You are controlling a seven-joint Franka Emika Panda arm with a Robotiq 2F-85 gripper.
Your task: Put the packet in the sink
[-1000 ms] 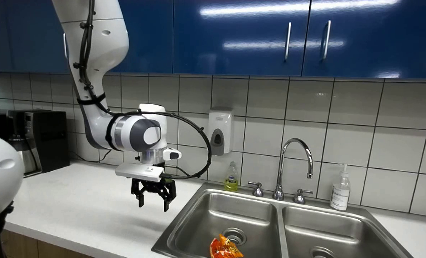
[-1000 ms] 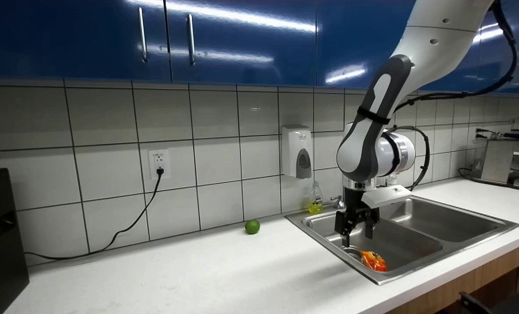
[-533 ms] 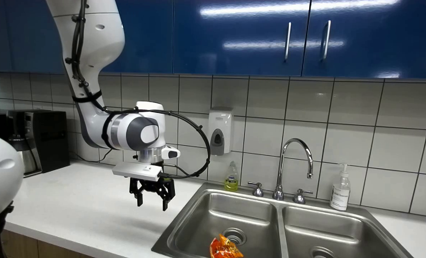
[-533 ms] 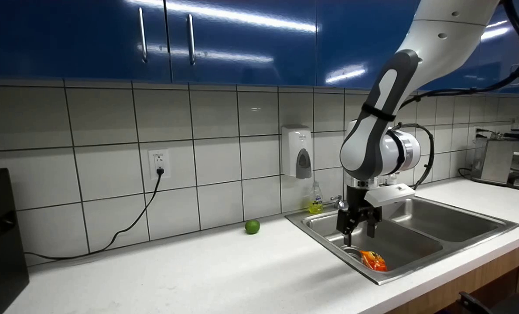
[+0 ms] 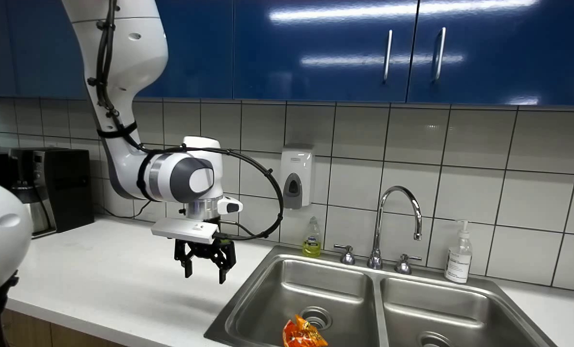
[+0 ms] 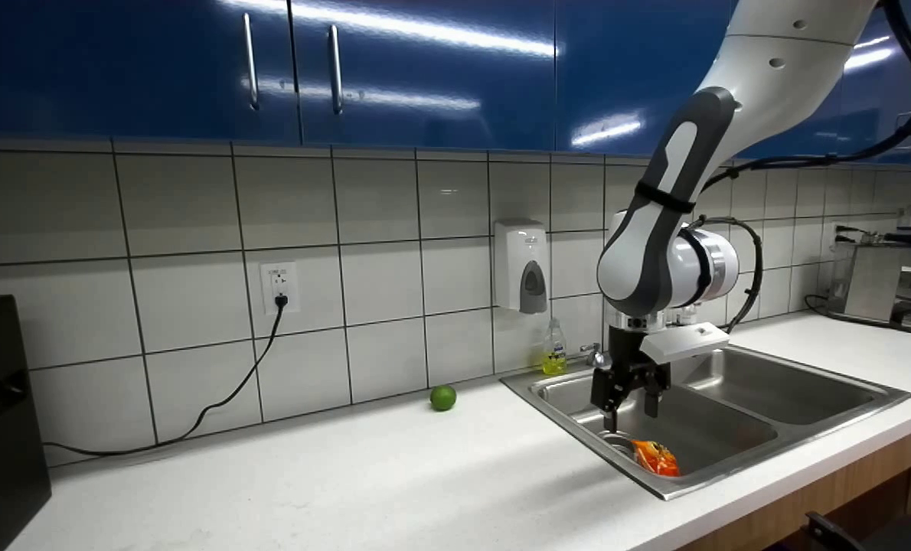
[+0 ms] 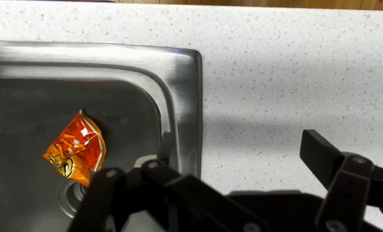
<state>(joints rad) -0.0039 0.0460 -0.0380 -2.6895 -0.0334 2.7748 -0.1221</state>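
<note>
Wrist view: looking down on a crumpled orange and red packet [image 7: 77,149] lying inside the sink [image 7: 186,96], at the edge of the drain [image 7: 70,197]. In an exterior view, showing the end effector [image 5: 205,278] spread apart, gripping nothing, above the table [image 5: 108,270] near the sink. Likely meeting the goal already, leaving only backing away. Displaying eye-like artwork on the packet but no readable brand; showing labels too small to read on dish soap [image 5: 311,239] and pump bottle [image 5: 458,260].

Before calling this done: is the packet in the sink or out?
In: all three views show the packet inside the sink basin.
</note>
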